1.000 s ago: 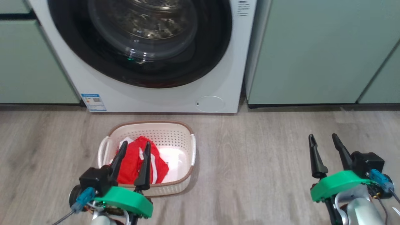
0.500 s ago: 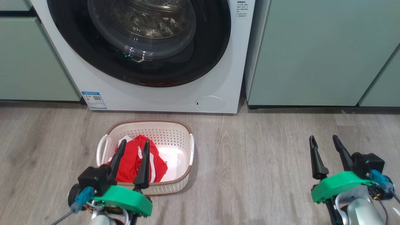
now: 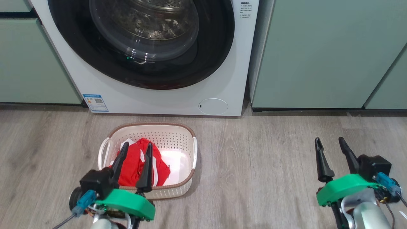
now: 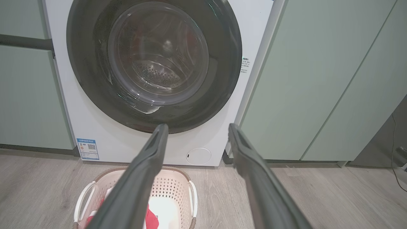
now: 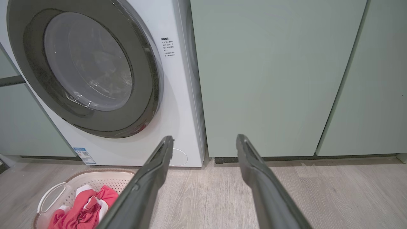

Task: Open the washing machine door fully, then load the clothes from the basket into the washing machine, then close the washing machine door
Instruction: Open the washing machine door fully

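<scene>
Because the washing machine door (image 3: 143, 41) ahead of both jaws is shut, the left jaws and right jaws stand wide and empty, ready for it, with the clothes (image 3: 133, 165) in the basket (image 3: 171, 140) just below the left jaws.

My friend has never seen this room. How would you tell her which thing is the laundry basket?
Find the big white washing machine between the pale green cabinets. On the wooden floor just in front of it sits the basket. Nothing else nearby is cream with holes in its walls, a brown rim and red clothes inside.
</scene>
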You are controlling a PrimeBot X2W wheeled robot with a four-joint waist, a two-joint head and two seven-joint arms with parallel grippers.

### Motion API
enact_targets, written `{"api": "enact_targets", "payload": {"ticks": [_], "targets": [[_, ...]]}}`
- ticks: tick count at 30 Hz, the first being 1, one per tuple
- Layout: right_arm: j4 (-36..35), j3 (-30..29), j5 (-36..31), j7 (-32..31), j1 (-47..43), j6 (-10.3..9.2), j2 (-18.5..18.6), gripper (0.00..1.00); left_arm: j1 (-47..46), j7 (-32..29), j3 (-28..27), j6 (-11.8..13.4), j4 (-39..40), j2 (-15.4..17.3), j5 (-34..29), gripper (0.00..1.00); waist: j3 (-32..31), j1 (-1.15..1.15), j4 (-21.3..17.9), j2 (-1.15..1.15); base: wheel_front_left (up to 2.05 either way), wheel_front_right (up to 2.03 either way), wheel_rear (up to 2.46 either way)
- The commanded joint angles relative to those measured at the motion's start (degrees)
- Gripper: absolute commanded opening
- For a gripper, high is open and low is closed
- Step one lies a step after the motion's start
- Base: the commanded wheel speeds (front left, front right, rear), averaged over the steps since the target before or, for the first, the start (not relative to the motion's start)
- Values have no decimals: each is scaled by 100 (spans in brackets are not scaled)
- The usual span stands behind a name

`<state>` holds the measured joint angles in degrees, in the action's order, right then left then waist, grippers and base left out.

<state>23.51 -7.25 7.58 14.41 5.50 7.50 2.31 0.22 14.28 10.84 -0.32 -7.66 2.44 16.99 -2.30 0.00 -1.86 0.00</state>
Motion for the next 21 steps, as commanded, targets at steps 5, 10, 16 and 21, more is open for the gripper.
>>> {"api": "enact_targets", "payload": {"ticks": [5, 10, 16, 21], "targets": [[-176, 124, 18, 59, 349, -1, 56, 100, -224, 72, -190, 41, 182, 43, -77, 100, 6, 0, -2, 0, 0, 0, 0], [-168, 114, 61, 59, 349, -1, 56, 100, -212, 72, -178, 51, 182, 43, -89, 100, 27, 0, 5, 0, 0, 0, 0], [-105, 91, 245, 59, 371, -1, 56, 0, -213, 72, -159, 117, 169, 43, -182, 100, 78, 0, 26, 0, 0, 0, 0], [-187, 116, 430, 59, 398, -1, 56, 0, -227, 72, -132, 145, 174, 43, -224, 100, 178, 0, 61, 0, 0, 0, 0]]}}
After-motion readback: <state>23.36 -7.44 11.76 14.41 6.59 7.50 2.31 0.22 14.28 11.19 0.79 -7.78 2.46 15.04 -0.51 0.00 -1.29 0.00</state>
